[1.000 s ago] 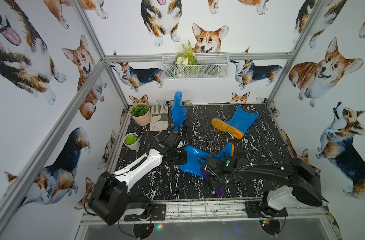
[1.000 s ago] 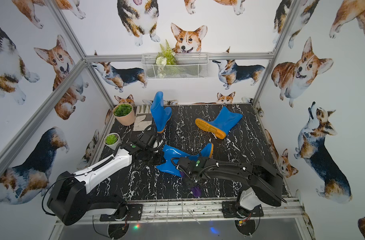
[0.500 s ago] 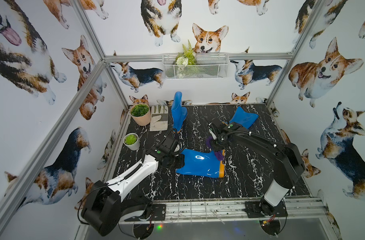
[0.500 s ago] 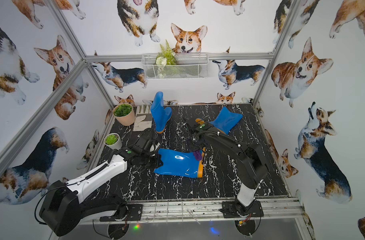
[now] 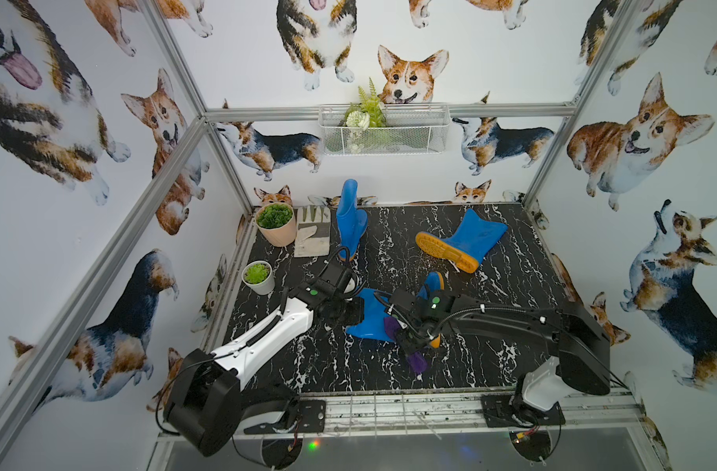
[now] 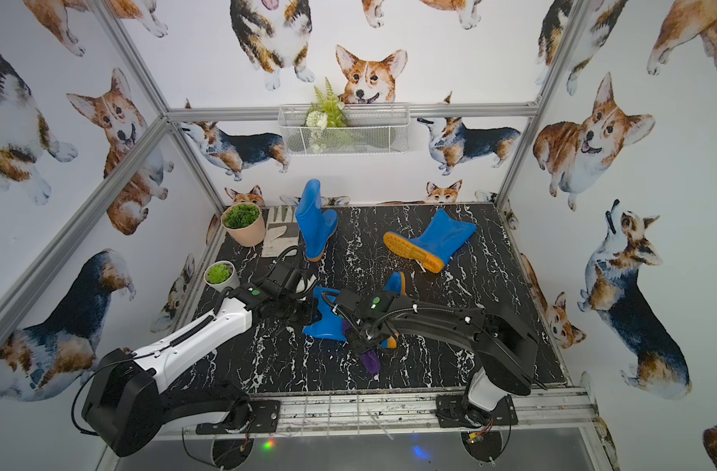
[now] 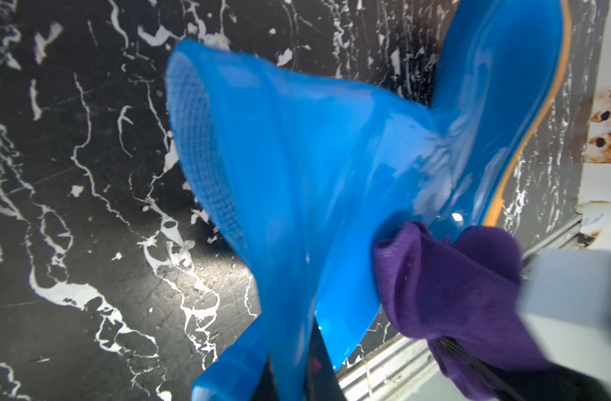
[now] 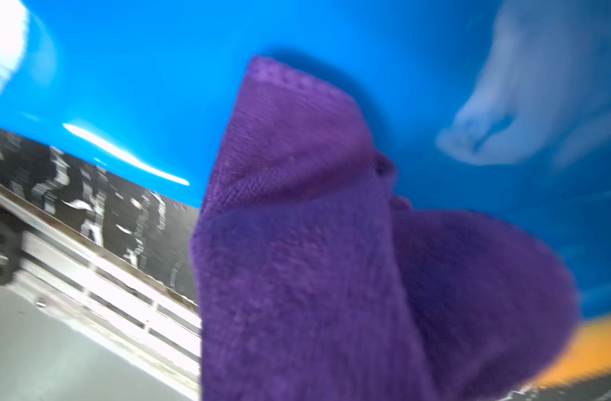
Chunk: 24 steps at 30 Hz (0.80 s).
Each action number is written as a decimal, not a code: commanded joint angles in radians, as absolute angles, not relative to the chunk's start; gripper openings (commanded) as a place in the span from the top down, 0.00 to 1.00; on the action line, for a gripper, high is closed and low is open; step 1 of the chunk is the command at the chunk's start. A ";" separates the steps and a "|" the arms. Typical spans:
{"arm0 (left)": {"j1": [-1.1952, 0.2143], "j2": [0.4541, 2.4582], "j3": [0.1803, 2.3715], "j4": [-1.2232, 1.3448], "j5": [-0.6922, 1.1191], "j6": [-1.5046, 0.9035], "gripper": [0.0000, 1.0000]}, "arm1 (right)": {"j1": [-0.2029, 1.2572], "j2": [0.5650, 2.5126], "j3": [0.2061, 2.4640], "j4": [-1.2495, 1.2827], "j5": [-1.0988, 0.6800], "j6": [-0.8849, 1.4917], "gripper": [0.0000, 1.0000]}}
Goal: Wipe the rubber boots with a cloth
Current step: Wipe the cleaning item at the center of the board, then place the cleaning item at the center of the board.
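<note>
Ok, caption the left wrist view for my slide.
Left fingers pinch the shaft of the blue rubber boot while the purple cloth presses against its side.

We see a peach pot of green leaves (image 5: 276,228) at the back left of the black marbled tabletop (image 5: 511,293), with a beige-and-white work glove (image 5: 312,236) lying flat just beside it. Nearer along the left edge stands a small white pot with a succulent (image 5: 259,277). On the back wall we find a white wire basket (image 5: 409,134) holding fern sprigs (image 5: 365,110).
</note>
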<state>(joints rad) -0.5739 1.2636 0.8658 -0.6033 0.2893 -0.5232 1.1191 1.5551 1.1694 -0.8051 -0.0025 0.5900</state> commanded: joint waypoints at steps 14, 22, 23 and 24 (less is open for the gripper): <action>-0.556 1.103 0.842 -0.696 0.188 -0.460 1.00 | 0.516 1.233 1.120 -1.166 0.096 0.421 1.00; -0.548 1.111 0.903 -0.726 0.188 -0.438 1.00 | 0.516 1.223 1.040 -1.145 0.088 0.453 0.55; -0.548 1.112 0.901 -0.724 0.190 -0.440 1.00 | 0.516 1.223 1.039 -1.142 0.086 0.454 0.46; -0.548 1.113 0.899 -0.724 0.194 -0.440 1.00 | 0.517 1.222 1.040 -1.141 0.089 0.456 0.38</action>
